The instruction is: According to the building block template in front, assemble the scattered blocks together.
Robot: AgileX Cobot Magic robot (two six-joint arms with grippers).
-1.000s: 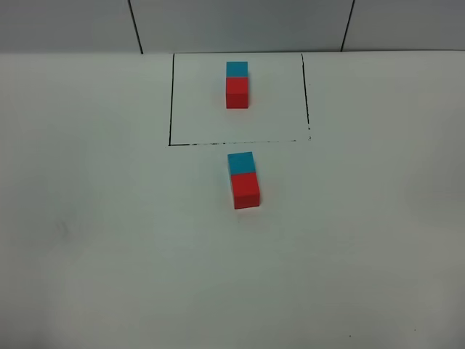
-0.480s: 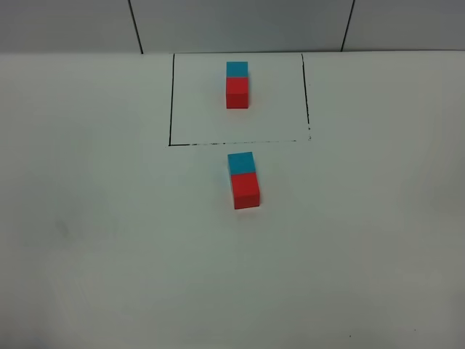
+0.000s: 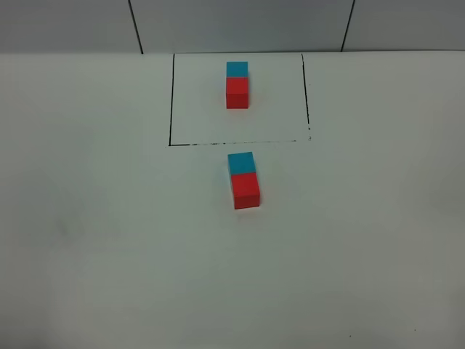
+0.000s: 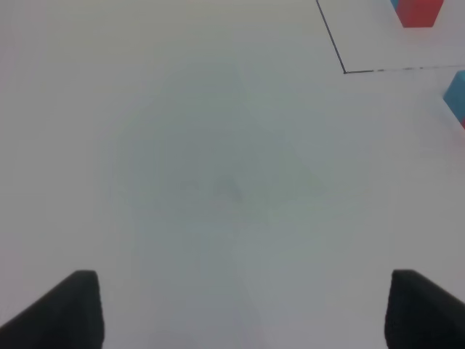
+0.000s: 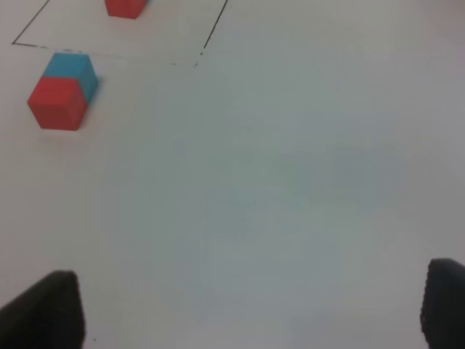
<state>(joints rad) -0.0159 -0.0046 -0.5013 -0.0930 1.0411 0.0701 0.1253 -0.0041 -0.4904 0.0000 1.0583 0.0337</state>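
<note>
Heads up, operator: the 2 loose cubes already sit joined on the desk (image 3: pixel 87 276), cyan cube (image 3: pixel 240 162) on the far side and red cube (image 3: pixel 245 190) on the near side, touching, just outside the near edge of the drawn black rectangle (image 3: pixel 171 102). The template pair (image 3: pixel 237 86) sits inside that rectangle near the desk's far edge, cyan far and red near, so the order matches as far as you can judge from above.

Both arms are out of the overhead view. In the wrist views, the left gripper (image 4: pixel 240 309) has its jaws spread wide over bare desk with nothing between them, and the right gripper (image 5: pixel 254 309) is likewise spread and empty. The loose pair is well off to the side in each wrist view.

What can go wrong from here, in my opinion:

1. If you reach back in to tidy up, 1 fingertip brushing the red cube can split the pair or twist it. They only rest against each other, nothing locks them.
2. The loose pair looks turned a touch compared with the template. Nudging it from 1 side only can swing it further instead of squaring it.
3. Sweeping an arm low across the middle of the desk risks clipping the cyan cube and shoving it over the drawn line.
</note>
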